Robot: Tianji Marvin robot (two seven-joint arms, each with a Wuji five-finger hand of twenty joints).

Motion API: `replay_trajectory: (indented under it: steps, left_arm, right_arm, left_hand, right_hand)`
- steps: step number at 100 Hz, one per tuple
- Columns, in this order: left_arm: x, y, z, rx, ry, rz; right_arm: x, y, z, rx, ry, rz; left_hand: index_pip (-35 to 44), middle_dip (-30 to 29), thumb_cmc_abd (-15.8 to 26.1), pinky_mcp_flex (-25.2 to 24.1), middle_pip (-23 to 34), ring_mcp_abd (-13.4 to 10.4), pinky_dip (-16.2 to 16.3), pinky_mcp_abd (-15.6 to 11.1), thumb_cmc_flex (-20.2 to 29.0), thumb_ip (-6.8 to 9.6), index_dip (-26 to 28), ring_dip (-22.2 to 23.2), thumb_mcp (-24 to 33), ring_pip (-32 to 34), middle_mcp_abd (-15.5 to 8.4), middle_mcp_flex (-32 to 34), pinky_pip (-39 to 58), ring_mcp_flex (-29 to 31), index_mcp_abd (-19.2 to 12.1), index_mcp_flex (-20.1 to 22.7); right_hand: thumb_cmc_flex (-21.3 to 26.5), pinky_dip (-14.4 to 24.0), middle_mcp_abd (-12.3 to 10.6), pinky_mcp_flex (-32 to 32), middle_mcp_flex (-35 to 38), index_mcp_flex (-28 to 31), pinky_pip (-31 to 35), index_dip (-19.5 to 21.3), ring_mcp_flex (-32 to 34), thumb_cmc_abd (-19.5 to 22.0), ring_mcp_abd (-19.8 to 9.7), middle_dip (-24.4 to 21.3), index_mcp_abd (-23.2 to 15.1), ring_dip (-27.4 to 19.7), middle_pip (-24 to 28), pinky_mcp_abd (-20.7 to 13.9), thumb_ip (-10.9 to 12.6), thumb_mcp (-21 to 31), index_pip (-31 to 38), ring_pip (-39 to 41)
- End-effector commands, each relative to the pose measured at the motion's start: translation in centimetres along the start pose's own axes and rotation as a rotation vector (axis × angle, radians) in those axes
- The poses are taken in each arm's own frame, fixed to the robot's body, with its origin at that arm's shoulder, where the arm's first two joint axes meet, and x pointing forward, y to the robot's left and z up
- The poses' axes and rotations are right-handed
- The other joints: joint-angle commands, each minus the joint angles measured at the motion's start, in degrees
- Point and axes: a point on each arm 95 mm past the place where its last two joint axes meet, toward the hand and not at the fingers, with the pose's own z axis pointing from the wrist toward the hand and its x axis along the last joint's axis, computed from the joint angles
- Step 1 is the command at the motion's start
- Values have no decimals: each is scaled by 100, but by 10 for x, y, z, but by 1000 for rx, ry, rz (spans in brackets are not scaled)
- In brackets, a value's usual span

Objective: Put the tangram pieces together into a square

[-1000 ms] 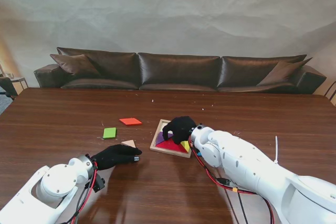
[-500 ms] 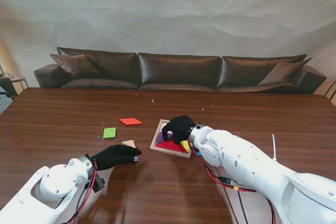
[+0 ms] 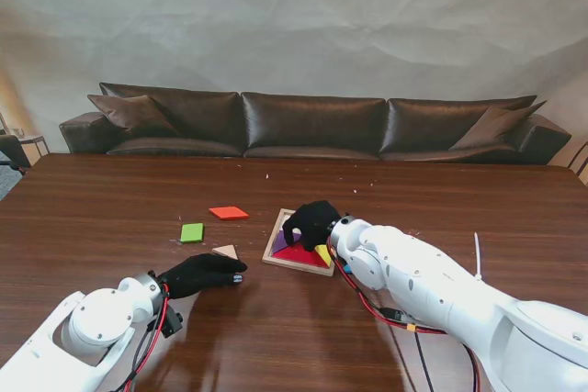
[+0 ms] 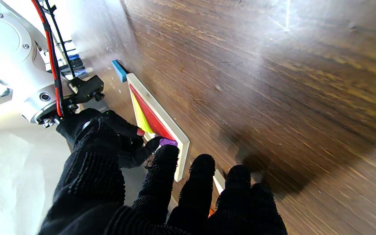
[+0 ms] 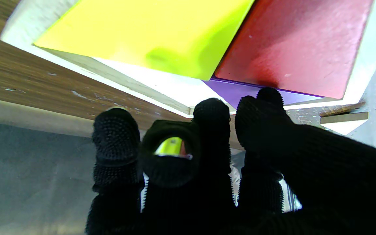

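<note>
Right hand [image 3: 314, 223], fingers curled over the tray [image 3: 276, 261], grip unclear, risks dislodging the purple piece [image 3: 282, 240]; left hand [image 3: 204, 272] idle, empty.

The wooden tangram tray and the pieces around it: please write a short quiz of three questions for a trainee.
1. True or false: the right robot hand is over the pale wooden tangram tray.
2. Which flat piece lies outside the tray? A. red triangle B. green square C. purple triangle
3. Fill in: the flat orange piece lies to the ___ of the tray.

Key: 1 true. 2 B, the green square. 3 left.
</note>
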Motion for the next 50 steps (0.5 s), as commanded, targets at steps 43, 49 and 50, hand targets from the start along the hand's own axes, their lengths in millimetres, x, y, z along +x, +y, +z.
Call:
replay_trajectory:
  steps: [43, 49, 50]
  left_arm:
    - [-13, 12, -2, -41, -30, -15]
    - [-14, 13, -2, -41, -32, -18]
    - [-14, 13, -2, -41, -33, -18]
  right_arm:
    - [10, -17, -6, 53, 10, -2]
    - [10, -17, -4, 55, 7, -1]
    - [10, -17, -4, 55, 6, -1]
  left_hand:
    - [14, 10, 297, 245, 2, 376, 79, 1374, 140, 197, 0, 99, -146, 83, -2, 64, 184, 155, -14, 63]
    - [15, 9, 295, 248, 0, 369, 79, 1370, 142, 197, 1, 99, -145, 85, -8, 58, 185, 161, -23, 67]
    - [14, 10, 295, 244, 1, 372, 79, 1370, 144, 197, 0, 99, -145, 86, -7, 61, 184, 162, -22, 65]
  right_hand:
    - [-10, 152, -153, 329, 34, 87, 235, -17, 220, -66, -87, 106, 287, 88, -45, -78, 1, 214, -431, 260]
    - [-10, 154, -147, 329, 30, -91, 236, 291, 219, -63, -80, 113, 340, 89, -51, -77, 7, 205, -713, 266]
    - [-8, 154, -143, 329, 29, -103, 237, 295, 219, -66, -78, 113, 343, 89, -51, -76, 8, 206, -719, 267]
